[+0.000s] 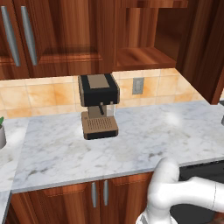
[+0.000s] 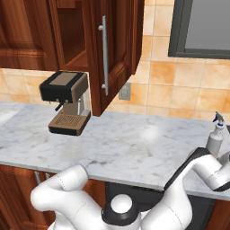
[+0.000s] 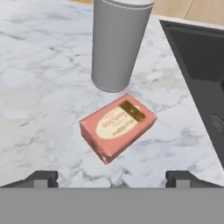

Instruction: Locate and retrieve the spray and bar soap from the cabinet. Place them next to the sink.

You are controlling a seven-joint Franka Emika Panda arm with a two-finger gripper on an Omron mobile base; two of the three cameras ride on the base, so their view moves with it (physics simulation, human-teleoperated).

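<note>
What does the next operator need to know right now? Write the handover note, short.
Gripper: open, holding nothing, poised over the bar soap.
Bar soap: lying flat on the marble counter, free of the fingers, just in front of the spray.
Spray: upright on the counter beside the sink.
Cabinet: door open, shelf bare.
Done: both items appear placed by the sink.
Left: probably only pulling the arm away.

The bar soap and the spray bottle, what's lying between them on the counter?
Nothing: in the hand view only a narrow strip of bare marble counter separates the bar soap from the base of the spray standing just behind it, beside the sink.
</note>
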